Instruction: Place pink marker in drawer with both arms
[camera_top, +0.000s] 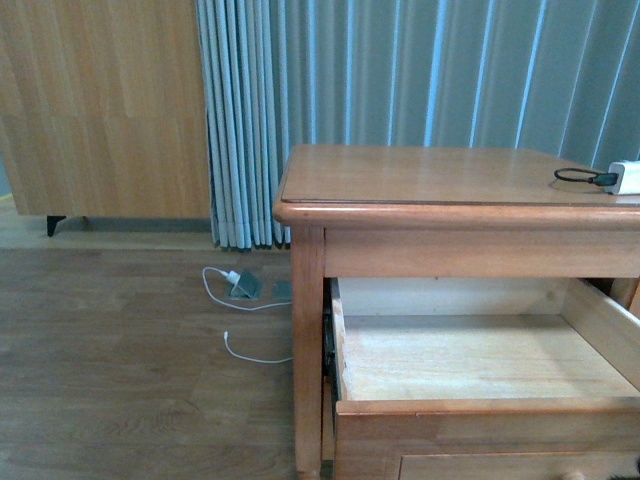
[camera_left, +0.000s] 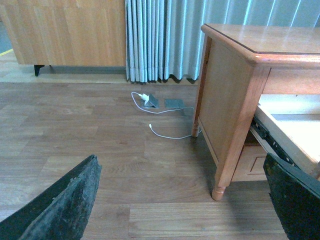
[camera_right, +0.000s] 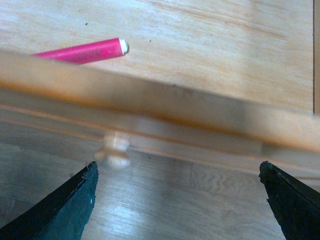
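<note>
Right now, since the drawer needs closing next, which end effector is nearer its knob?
Right. The right end effector hovers over the knob; the left end effector faces the floor beside the nightstand.

From the front view we look ahead and slightly down at the nightstand (camera_top: 450, 200) and its open drawer (camera_top: 480, 360), from moderately near. Our left wrist camera sits low beside the nightstand's side, facing across the floor (camera_left: 100, 150) toward the curtain (camera_left: 160, 40). Our right wrist camera looks steeply down, close over the drawer's front edge; all three views share the drawer.
</note>
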